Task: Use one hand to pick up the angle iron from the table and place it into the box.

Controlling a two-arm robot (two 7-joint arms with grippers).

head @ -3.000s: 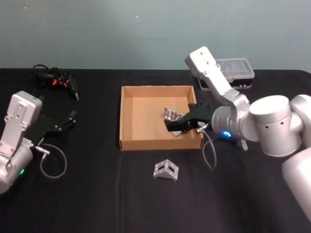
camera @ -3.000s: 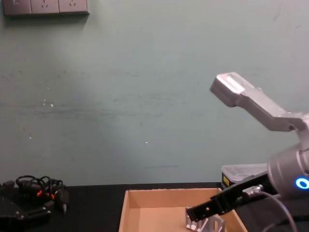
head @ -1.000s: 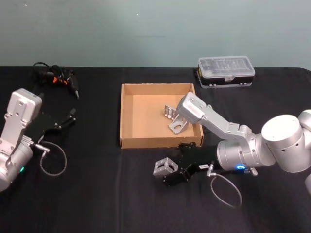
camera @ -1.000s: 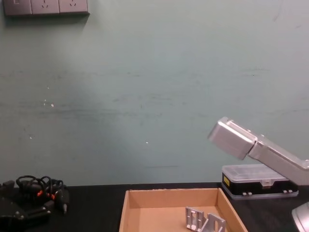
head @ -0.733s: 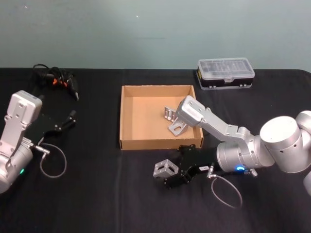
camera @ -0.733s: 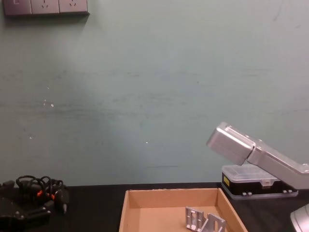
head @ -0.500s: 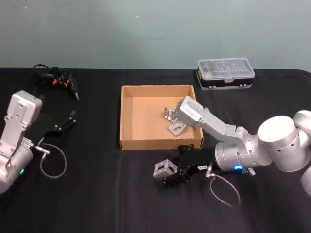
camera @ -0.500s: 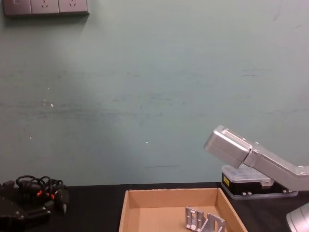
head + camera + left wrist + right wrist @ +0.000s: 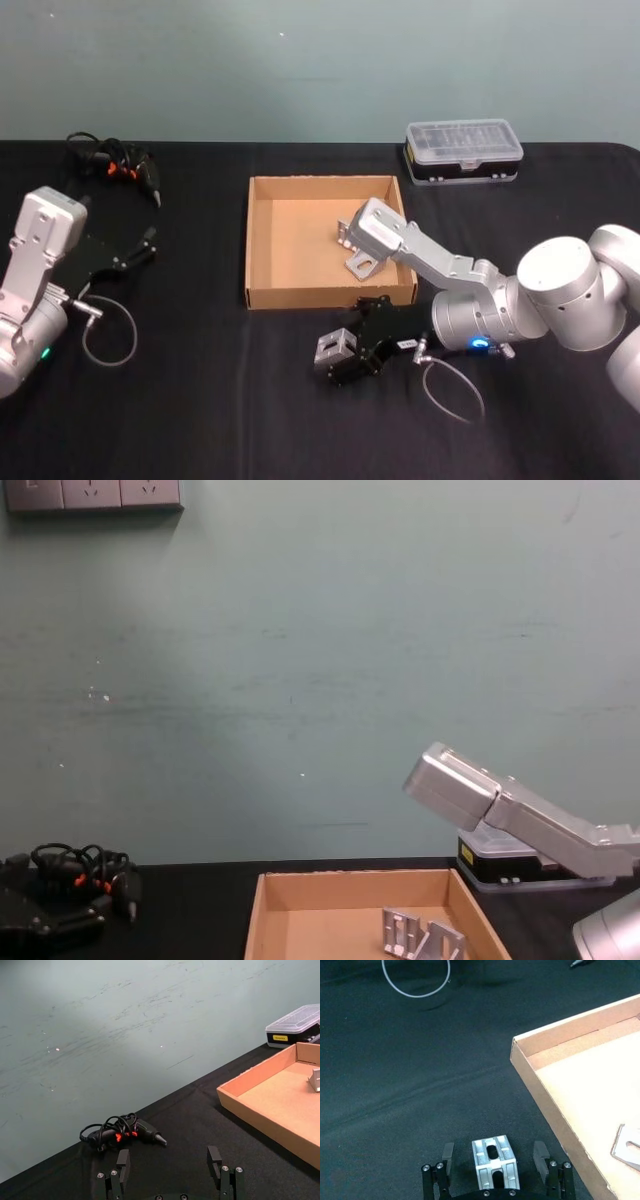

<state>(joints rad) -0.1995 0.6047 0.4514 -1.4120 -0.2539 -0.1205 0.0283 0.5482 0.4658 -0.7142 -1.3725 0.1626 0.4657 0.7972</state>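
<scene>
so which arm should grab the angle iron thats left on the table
Right. The right gripper is open with the angle iron between its fingers, beside the box. The left gripper sits far off on the table's left.

The flat matte black desk point(image 9: 200, 400) carries a shallow tan cardboard box point(image 9: 262, 245) at centre, a silver angle iron point(image 9: 334, 355) at 6 o'clock, a clear-lidded black plastic case point(image 9: 463, 150) at 1 o'clock, and a black-and-orange tangled cable bundle point(image 9: 112, 160) at 10 o'clock.
</scene>
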